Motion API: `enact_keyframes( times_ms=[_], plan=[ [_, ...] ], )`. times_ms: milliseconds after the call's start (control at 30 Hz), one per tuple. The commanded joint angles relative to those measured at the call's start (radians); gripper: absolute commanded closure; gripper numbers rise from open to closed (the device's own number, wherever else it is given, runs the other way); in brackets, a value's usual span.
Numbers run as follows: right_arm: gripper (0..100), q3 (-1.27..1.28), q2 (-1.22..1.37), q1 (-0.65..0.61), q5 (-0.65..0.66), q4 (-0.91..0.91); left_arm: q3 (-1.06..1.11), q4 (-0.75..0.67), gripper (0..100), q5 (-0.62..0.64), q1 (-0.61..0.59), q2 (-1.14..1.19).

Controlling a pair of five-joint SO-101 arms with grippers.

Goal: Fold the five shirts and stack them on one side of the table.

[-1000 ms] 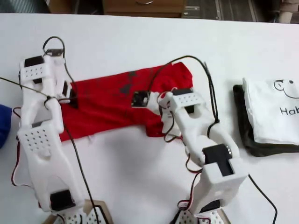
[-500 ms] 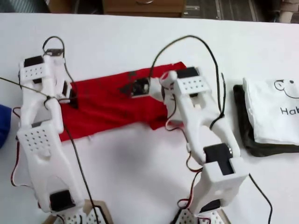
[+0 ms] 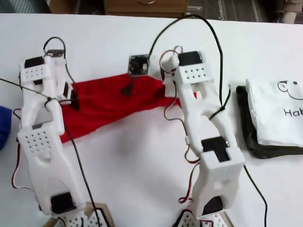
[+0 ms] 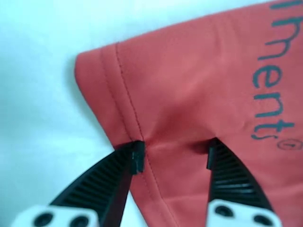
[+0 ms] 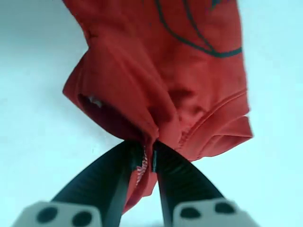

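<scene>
Red fabric stretches across the middle of the white table (image 3: 142, 165): a red shirt (image 3: 109, 101) lies as a long band, running from the left arm toward the right arm. Its end toward the table's left edge lies flat. Its other end is drawn up into a bunch, closer to the far edge.

The left gripper (image 4: 175, 156) stands over the flat end, beside a stitched hem and near a rounded corner of the cloth. Its two black ribbed fingers (image 4: 222, 165) are spread well apart. Both tips press on the fabric, which puckers slightly at each tip, and nothing is pinched between them. Dark printed lettering runs along the shirt just beyond the fingers.

The right gripper (image 5: 152, 151) is closed tight on the bunched end of the red shirt. A thick fold of cloth is clamped between its jaws, and a little of the fabric pokes out below the grip. The rest of that end bulges in loose folds, with a curved seam and dark printed lines showing.

Near the table's right edge sits a stack of two folded garments, well apart from the red shirt: a white shirt (image 3: 277, 113) with a dark print on top of a dark shirt (image 3: 246, 127). A blue cloth (image 3: 4, 125) shows at the table's left edge.
</scene>
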Motion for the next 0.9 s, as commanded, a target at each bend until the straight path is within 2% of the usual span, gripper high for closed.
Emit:
enact_keyframes(
  times_ms=[0, 67, 233, 400, 600, 767, 867],
  plan=[
    [97.6, -0.132, 0.041, -0.007, 0.005, -0.005, -0.016, -0.028, 76, -0.009, 0.021, 0.009],
    [97.6, -0.178, 0.074, -0.007, 0.006, -0.005, -0.016, -0.028, 76, -0.009, 0.021, 0.009],
    [97.6, -0.247, 0.159, -0.007, 0.143, -0.005, -0.016, -0.028, 76, -0.009, 0.021, 0.009],
    [97.5, -0.327, 0.259, -0.018, 0.158, -0.012, -0.016, -0.028, 76, -0.009, 0.021, 0.009],
    [96.3, -0.437, 0.394, -0.022, 0.021, -0.012, -0.016, -0.028, 76, -0.009, 0.021, 0.009],
    [81.7, -0.532, 0.433, -0.016, -0.083, -0.007, -0.016, -0.028, 76, -0.009, 0.021, 0.009],
    [82.6, -0.583, 0.437, -0.019, -0.083, -0.012, -0.016, -0.028, 76, -0.009, 0.021, 0.009]
  ],
)
